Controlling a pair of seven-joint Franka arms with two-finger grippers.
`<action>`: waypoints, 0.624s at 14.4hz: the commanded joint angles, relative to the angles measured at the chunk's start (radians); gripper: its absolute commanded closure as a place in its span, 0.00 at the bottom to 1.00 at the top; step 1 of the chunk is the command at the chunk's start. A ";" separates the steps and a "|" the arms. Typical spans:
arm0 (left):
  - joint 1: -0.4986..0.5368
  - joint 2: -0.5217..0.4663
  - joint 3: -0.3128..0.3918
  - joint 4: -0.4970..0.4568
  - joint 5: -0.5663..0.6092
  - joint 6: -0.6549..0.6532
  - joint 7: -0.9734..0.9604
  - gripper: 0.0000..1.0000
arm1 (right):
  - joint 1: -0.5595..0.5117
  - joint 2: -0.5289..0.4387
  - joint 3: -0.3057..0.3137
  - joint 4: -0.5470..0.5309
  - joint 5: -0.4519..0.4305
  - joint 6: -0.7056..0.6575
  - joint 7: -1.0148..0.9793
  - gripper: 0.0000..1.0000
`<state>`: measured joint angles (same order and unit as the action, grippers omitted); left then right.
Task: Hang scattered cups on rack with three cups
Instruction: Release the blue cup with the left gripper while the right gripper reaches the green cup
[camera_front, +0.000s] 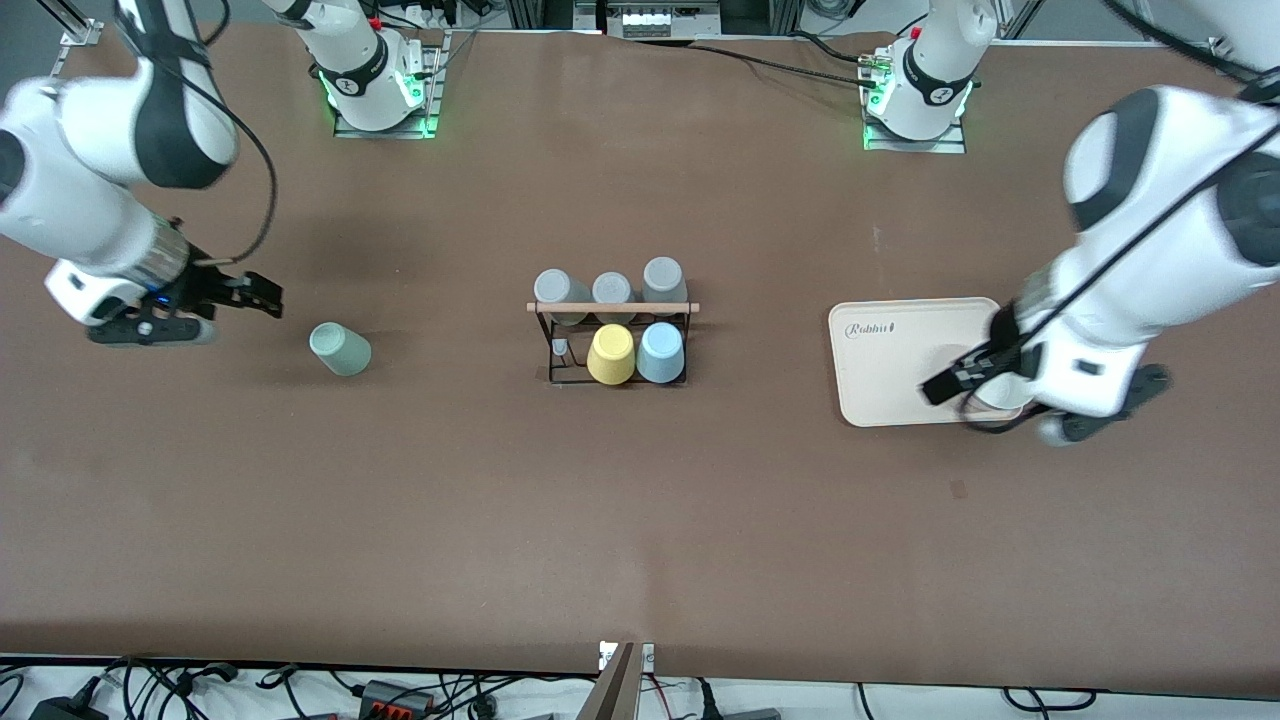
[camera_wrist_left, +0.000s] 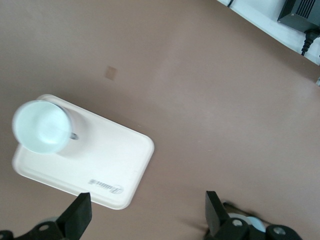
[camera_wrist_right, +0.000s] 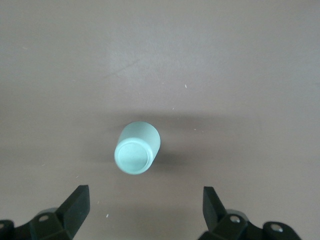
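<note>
The pale mint green cup (camera_front: 340, 349) stands mouth down on the table toward the right arm's end; it also shows in the right wrist view (camera_wrist_right: 137, 148). My right gripper (camera_front: 262, 296) hovers beside it, open and empty (camera_wrist_right: 145, 207). The black wire rack (camera_front: 612, 308) stands mid-table. It holds three grey cups, a yellow cup (camera_front: 611, 354) and a light blue cup (camera_front: 661, 352); one peg (camera_front: 560, 348) is bare. My left gripper (camera_front: 945, 386) is open and empty (camera_wrist_left: 147, 215) over the cream tray (camera_front: 900, 350). A pale bluish-white cup (camera_wrist_left: 41, 126) stands upright on the tray.
The cream tray (camera_wrist_left: 120, 165) lies toward the left arm's end of the table. In the front view my left arm hides most of the cup on it. Bare brown table lies between the rack and the mint cup. Cables run along the table edge nearest the front camera.
</note>
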<state>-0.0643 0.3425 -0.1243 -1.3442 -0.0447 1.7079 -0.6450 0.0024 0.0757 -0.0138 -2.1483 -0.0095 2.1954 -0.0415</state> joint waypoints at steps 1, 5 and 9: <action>0.043 -0.088 -0.008 -0.056 0.011 -0.048 0.160 0.00 | 0.016 0.070 0.001 -0.061 -0.004 0.121 0.058 0.00; 0.054 -0.229 0.072 -0.199 0.013 -0.050 0.407 0.00 | 0.090 0.156 0.002 -0.062 -0.003 0.182 0.152 0.00; 0.052 -0.355 0.136 -0.326 0.013 -0.050 0.591 0.00 | 0.076 0.222 0.000 -0.062 -0.003 0.240 0.152 0.00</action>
<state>-0.0094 0.0843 -0.0121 -1.5638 -0.0447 1.6444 -0.1395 0.0920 0.2759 -0.0125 -2.2102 -0.0095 2.4079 0.1010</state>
